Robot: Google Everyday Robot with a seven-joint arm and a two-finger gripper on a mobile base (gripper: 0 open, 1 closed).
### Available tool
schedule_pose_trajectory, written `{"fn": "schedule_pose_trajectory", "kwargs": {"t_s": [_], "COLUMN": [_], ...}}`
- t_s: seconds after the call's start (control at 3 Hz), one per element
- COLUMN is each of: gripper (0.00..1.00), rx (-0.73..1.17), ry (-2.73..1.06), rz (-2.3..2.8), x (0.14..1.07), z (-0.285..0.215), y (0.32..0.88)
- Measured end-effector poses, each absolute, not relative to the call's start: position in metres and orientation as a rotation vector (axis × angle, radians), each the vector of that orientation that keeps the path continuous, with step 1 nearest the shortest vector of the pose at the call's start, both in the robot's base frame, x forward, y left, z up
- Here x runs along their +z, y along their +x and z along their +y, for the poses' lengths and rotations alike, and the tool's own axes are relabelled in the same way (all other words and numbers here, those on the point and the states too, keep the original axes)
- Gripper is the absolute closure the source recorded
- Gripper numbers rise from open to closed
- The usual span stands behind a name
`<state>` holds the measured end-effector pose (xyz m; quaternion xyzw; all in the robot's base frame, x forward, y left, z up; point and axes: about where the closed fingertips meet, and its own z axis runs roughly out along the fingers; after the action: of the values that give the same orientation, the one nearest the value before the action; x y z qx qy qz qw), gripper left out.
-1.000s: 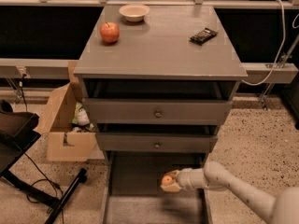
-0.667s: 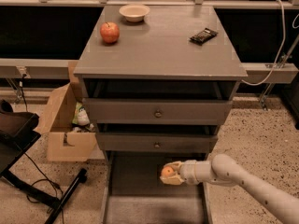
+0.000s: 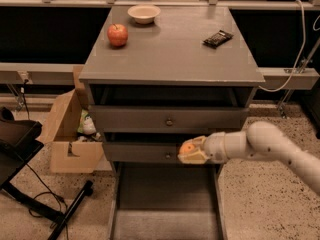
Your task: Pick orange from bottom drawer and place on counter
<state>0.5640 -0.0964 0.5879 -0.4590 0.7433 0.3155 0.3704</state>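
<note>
Orange-coloured and small, the orange (image 3: 187, 147) sits clamped in my tool (image 3: 190, 153), held clear above the open bottom drawer (image 3: 165, 199) so I can raise it to the counter (image 3: 170, 54).

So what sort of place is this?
Probably a robot test lab: a lone drawer cabinet, loose cables, a cardboard box. The gripper holds the orange above the open bottom drawer.
</note>
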Motion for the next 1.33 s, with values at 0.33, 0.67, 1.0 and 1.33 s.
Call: {"fn": "schedule_pose_trajectory", "kwargs": {"t_s": [0.33, 0.67, 1.0, 1.33], "gripper": [1.00, 1.00, 1.00, 1.00], "rx": [0.719, 0.651, 0.576, 0.487], "ry": [-1.185, -1.176, -1.099, -0.955], "rz": [1.988, 2.048, 2.063, 2.030], "x": [0.693, 0.754, 0.810, 0.857], "z": [-0.104, -0.100, -0.096, -0.097], "y": [0.608, 0.625, 0.627, 0.625]}}
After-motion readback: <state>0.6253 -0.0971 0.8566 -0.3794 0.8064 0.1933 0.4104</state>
